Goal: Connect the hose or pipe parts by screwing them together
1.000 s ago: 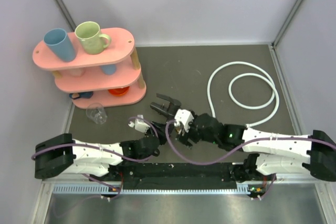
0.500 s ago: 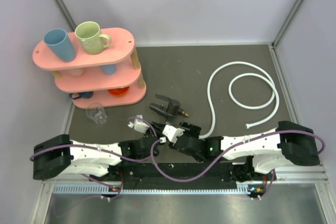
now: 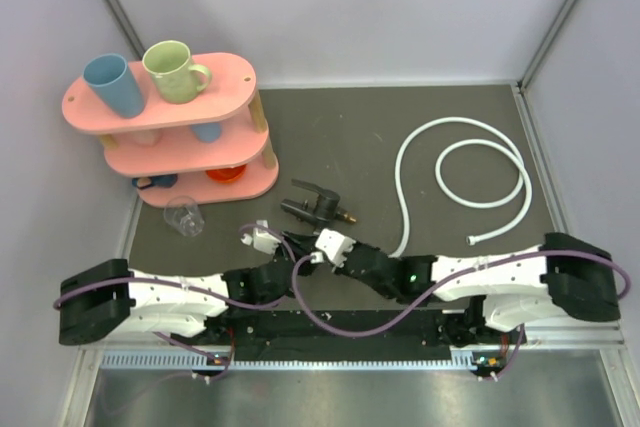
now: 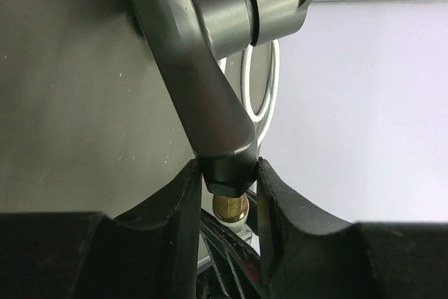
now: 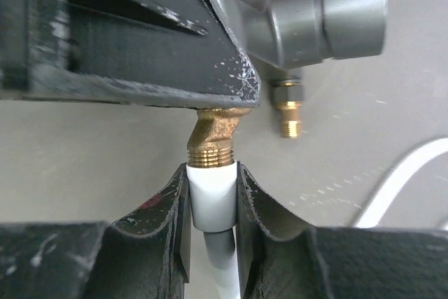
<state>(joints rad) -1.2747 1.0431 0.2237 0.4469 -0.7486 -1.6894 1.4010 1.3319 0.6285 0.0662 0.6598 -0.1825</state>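
Observation:
The black Y-shaped tap fitting (image 3: pixel 315 205) stands near the table's middle, just past both grippers. My left gripper (image 4: pixel 225 176) is shut on the fitting's black lower nut (image 4: pixel 225 171), with a brass threaded end (image 4: pixel 231 208) poking out below it. My right gripper (image 5: pixel 212 201) is shut on the white end collar of the hose (image 5: pixel 212 197), which butts against that brass thread (image 5: pixel 212 141). A second brass end (image 5: pixel 289 113) hangs free beside it. The rest of the white hose (image 3: pixel 480 172) lies looped at the right, its other end (image 3: pixel 475 240) loose on the mat.
A pink tiered shelf (image 3: pixel 235 72) with a blue cup (image 3: pixel 112 84) and a green mug (image 3: pixel 172 71) stands at the back left. A clear glass (image 3: pixel 185 215) lies in front of it. Purple cables (image 3: pixel 350 309) sag over the arms near the front edge.
My right gripper closed on the hose end. The left gripper has kept its grip on the fitting.

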